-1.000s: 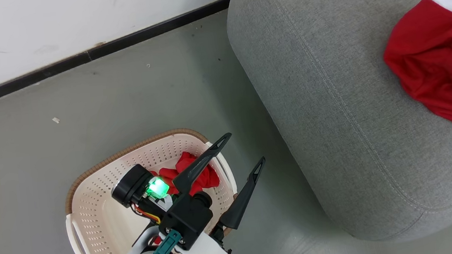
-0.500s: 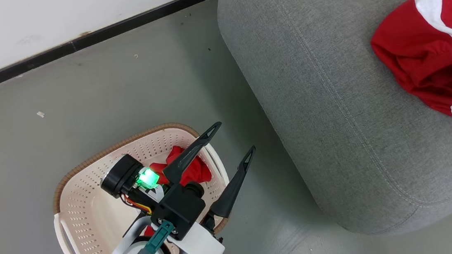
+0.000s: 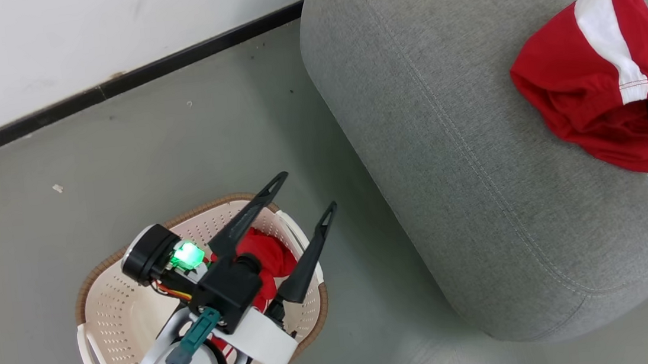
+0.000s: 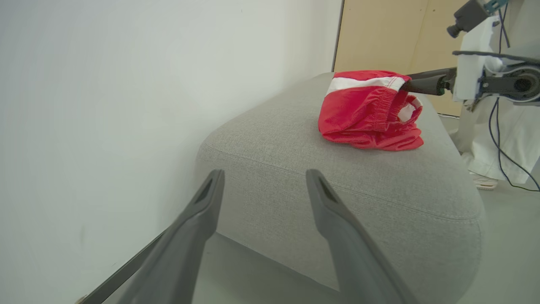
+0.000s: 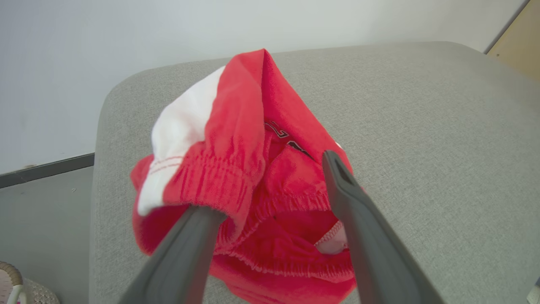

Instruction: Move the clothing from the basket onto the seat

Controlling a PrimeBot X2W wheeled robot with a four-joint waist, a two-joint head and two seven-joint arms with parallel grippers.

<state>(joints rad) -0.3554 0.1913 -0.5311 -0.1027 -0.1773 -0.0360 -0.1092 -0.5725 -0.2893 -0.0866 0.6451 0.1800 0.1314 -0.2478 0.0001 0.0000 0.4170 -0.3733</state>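
The cream perforated basket (image 3: 108,318) stands on the floor at lower left, with red clothing (image 3: 268,255) bunched inside. My left gripper (image 3: 305,192) hovers open above its right rim, empty, and points toward the seat (image 4: 337,177). The grey seat (image 3: 442,111) takes up the right side. A red garment with a white stripe (image 3: 580,68) lies on it. My right gripper (image 5: 270,181) is open at this garment (image 5: 236,160). Its left finger is tucked under the waistband and its right finger rests against the fabric.
A white wall with a black baseboard (image 3: 112,83) runs behind the grey floor (image 3: 121,177). A tan wooden panel (image 4: 379,29) stands past the seat. The seat's rounded front edge overhangs the floor to the right of the basket.
The head view has shifted. My right gripper has come into view at the garment on the seat, and that garment has changed shape, with its white stripe now on top. The left gripper stays open over the basket.
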